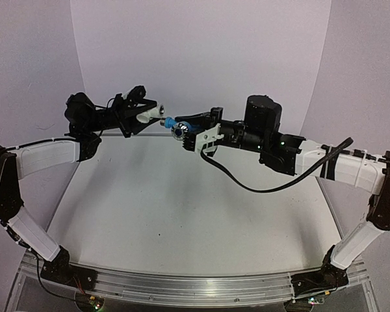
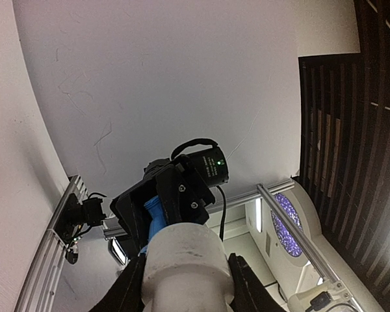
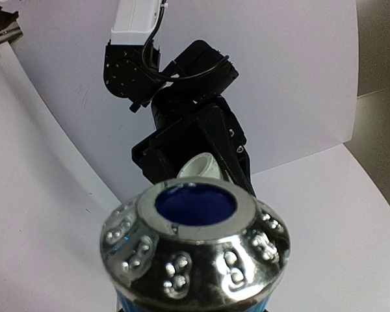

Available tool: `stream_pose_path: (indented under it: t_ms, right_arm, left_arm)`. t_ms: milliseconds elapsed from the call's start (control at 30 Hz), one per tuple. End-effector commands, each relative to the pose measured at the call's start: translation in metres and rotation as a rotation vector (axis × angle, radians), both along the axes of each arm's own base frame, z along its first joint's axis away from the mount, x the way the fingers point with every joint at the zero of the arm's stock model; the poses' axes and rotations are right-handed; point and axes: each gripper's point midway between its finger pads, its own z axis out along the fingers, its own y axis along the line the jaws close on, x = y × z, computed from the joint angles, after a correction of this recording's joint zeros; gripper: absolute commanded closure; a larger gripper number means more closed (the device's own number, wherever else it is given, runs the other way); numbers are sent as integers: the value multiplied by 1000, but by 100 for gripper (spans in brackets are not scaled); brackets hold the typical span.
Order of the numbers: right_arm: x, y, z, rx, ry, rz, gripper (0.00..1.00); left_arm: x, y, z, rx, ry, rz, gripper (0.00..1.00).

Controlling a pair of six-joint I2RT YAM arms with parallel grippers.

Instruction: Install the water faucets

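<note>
Mid-air over the far edge of the table (image 1: 182, 221), the two arms meet tip to tip. L gripper (image 1: 147, 113) is closed on the white fitting (image 1: 154, 112). R gripper (image 1: 190, 129) is clamped on the blue tap (image 1: 169, 122), w/ the tap's chrome cap (image 1: 177, 132) facing down and toward the cam. Tap and fitting sit end to end, just beside each other; can't tell if they touch.

Top view only: both arms in full, bases bolted to an alu rail (image 1: 182, 286) at the near edge, and a black cable (image 1: 260, 188) looping off the R arm above the tabletop.

L wrist view only: fitting (image 2: 185, 260) seen end-on as a fat white cylinder, w/ a black finger (image 2: 125, 294) pressed on each side. The tap (image 2: 155, 220) pokes out behind it, between the R gripper's black jaws. A green LED (image 2: 218, 162) glows on the R arm's motor. This cam looks upward, so it gets room detail: pale ceiling, strip light (image 2: 257, 224), dark wood-slat panel (image 2: 370, 130) at right.

R wrist view only: cap (image 3: 195, 247) fills the bottom of the frame, w/ a dimpled chrome rim around a deep blue centre. Beyond it, L gripper (image 3: 205, 162) w/ the fitting's (image 3: 201, 168) open white end pointing at the cap. R fingers don't show here.

Surface: matte white, lightly scuffed. A curved white backdrop (image 1: 201, 52) wraps round behind.
</note>
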Motion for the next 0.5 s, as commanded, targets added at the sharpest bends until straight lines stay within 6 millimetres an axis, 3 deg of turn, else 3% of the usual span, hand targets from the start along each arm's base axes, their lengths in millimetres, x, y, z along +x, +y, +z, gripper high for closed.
stream_pose_path:
  t_ms: [0,467]
  right_arm:
    - [-2,-11,45,50,-144,-41,100]
    - [6,-11,59,58,-176,-65,100]
  left_arm:
    - [-21,8,25,-45,-94,-7,100]
    - [-23,7,13,-16,-82,-40,100]
